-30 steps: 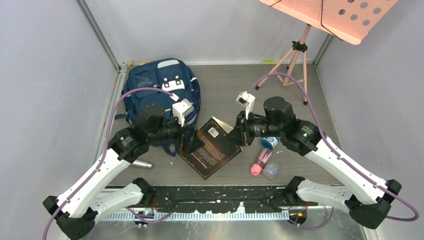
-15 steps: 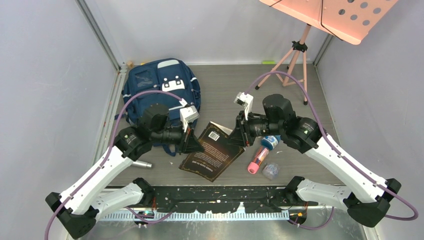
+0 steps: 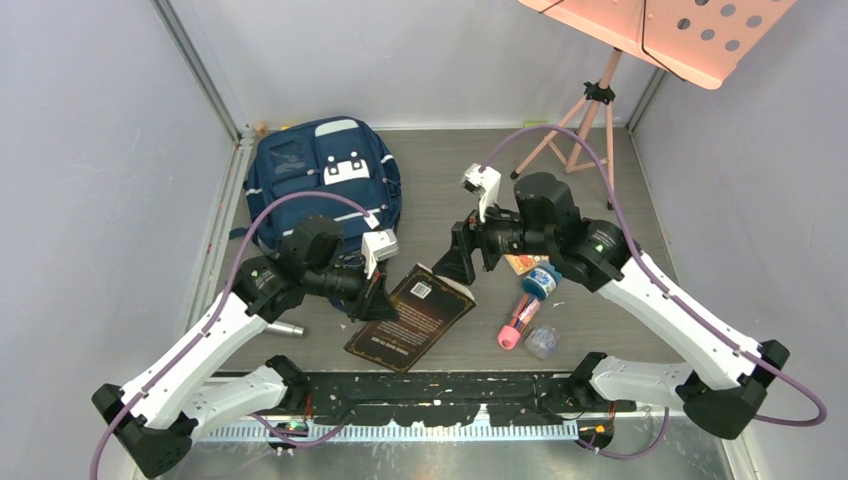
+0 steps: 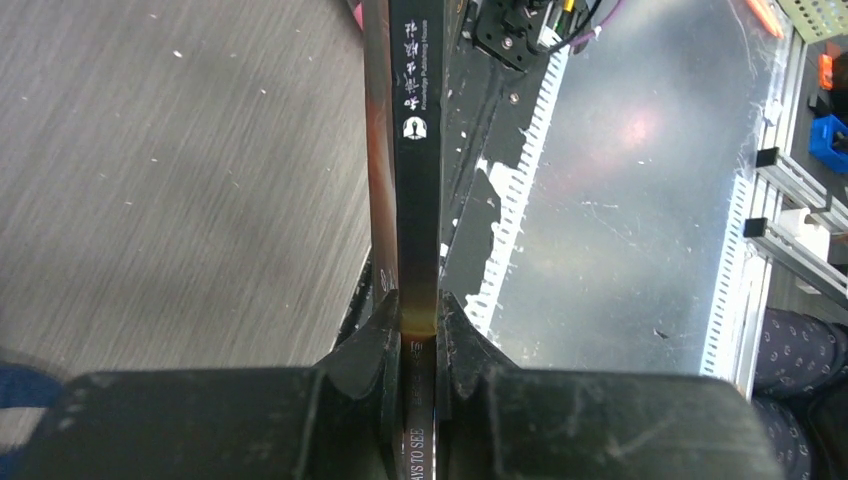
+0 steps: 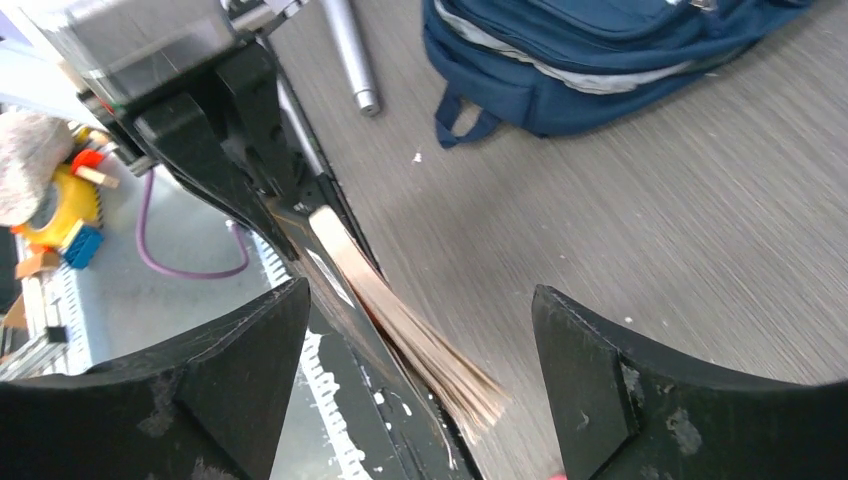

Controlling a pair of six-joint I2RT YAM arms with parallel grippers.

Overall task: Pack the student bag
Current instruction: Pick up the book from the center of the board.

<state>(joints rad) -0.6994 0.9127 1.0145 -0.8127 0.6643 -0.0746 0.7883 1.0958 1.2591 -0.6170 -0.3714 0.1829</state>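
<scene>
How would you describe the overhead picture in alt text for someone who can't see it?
Two robot arms face each other over a grey table: the left arm pinches a dark book by its edge in its jaws, the right arm holds its jaws open beside it. A navy backpack lies beyond the left arm, a pink bottle near the right.

Worktop [image 3: 440, 180], as I log it: bag [image 3: 320, 165], far-left corner; metal cylinder [image 3: 285, 328], near-left; pink tube [image 3: 516, 322], bottle [image 3: 540, 283] and clear lump [image 3: 541, 343], near-right; stand [image 3: 599, 93], far-right corner.
</scene>
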